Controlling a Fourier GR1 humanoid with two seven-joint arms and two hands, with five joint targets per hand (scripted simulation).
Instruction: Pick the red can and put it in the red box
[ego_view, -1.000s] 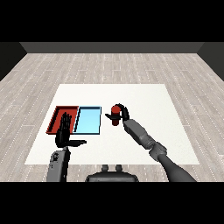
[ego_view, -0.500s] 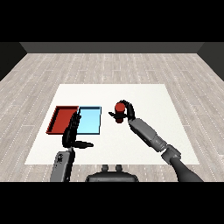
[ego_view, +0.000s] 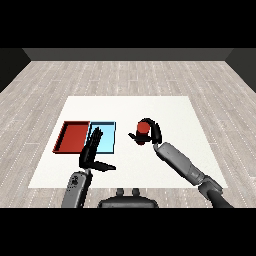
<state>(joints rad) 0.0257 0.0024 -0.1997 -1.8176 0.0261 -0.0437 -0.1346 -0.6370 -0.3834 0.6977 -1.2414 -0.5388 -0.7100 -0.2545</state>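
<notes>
Right hand (ego_view: 151, 134) curled round red can (ego_view: 144, 128), held at 3 o'clock of light blue tray (ego_view: 111, 143). Red tray (ego_view: 65, 136) adjoins it at 9 o'clock. Left hand (ego_view: 93, 152) straight-fingered, holding nothing.

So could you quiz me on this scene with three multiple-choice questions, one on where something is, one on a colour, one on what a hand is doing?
1. Where is the red can?
A. in the red tray
B. in the right hand, right of both trays
C. lying on the floor

2. What colour is the tray beside the red tray?
A. light blue
B. green
C. yellow

3. How is the left hand?
A. curled round a can
B. closed in a fist
C. open, fingers straight, holding nothing

Answers: 1 B, the right hand curls round it; 2 A, the light blue tray adjoins it; 3 C, its fingers are extended.
</notes>
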